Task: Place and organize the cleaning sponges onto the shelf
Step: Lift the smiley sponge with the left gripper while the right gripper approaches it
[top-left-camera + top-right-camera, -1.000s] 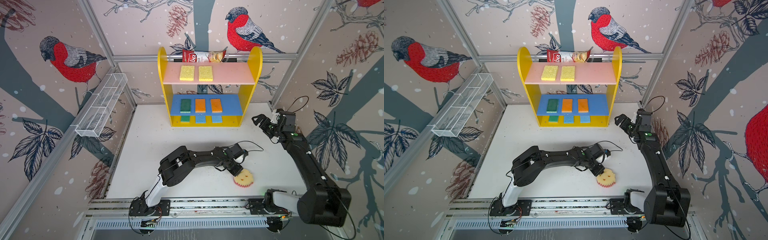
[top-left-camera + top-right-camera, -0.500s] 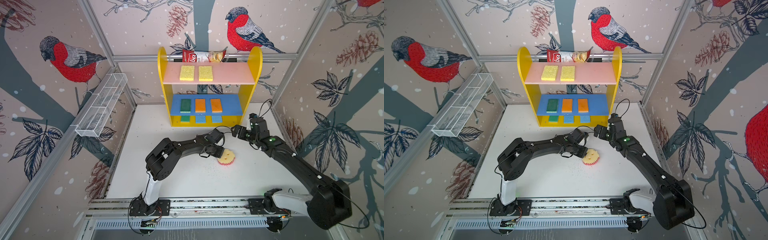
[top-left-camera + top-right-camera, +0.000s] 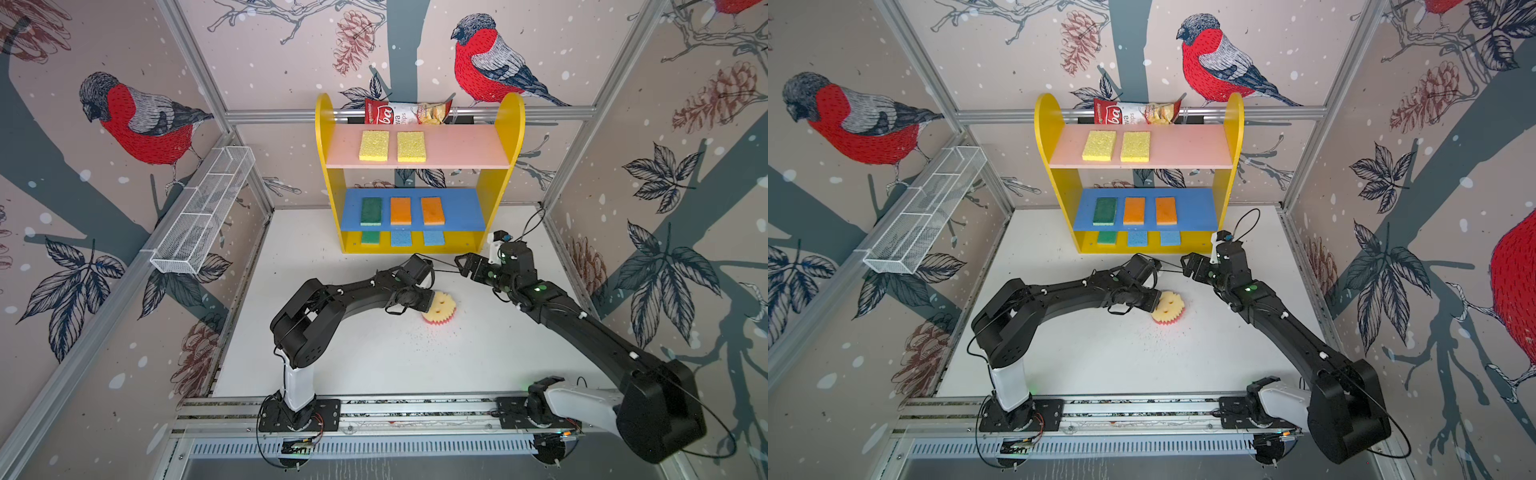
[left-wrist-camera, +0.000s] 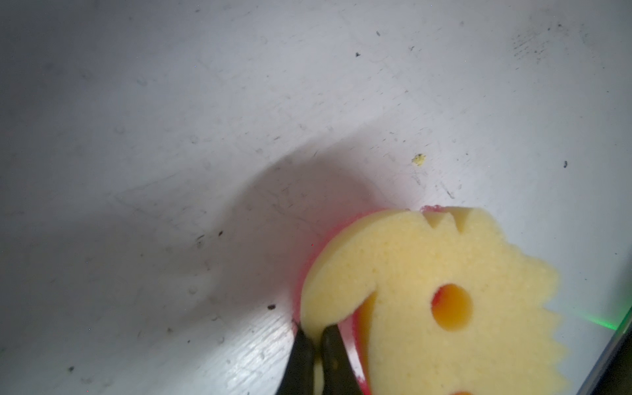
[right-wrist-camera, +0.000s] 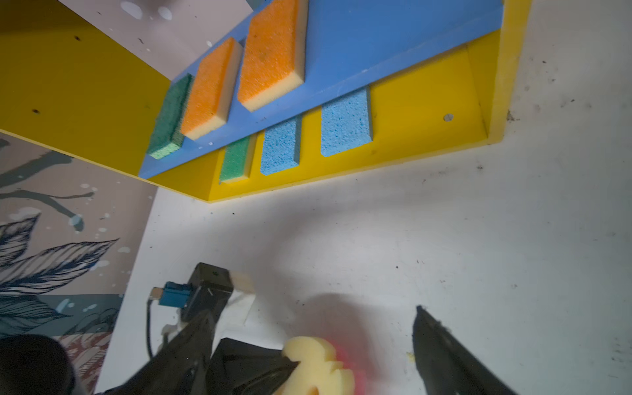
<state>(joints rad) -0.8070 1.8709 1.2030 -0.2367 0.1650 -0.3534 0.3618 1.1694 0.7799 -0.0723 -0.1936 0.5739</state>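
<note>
Nearest me, around the middle of a top view, the left gripper (image 3: 429,302) is pinched shut on the left rim of the round sponge (image 3: 442,308), right at its mouth cut. The sponge is just right of centre over the white table (image 3: 374,357), pale-yellow face up and pink side down. Its toothed edge points to the right of the frame. Being round, it has no long axis, and I cannot tell whether it rests on the table.

Just up and right, the right gripper (image 3: 464,267) hangs apart from it, jaws spread wide around nothing.

Farther back, upper centre, stands the shelf (image 3: 493,199). Its yellow base holds a green sponge (image 3: 370,237) and two blue sponges (image 3: 401,238). The blue board holds a dark green sponge (image 3: 371,211) and two orange sponges (image 3: 400,210). The pink board holds two yellow sponges (image 3: 374,145) on its left half. All eight lie flat, long axes running front to back.

Behind the top board is a chips bag (image 3: 395,114).
</note>
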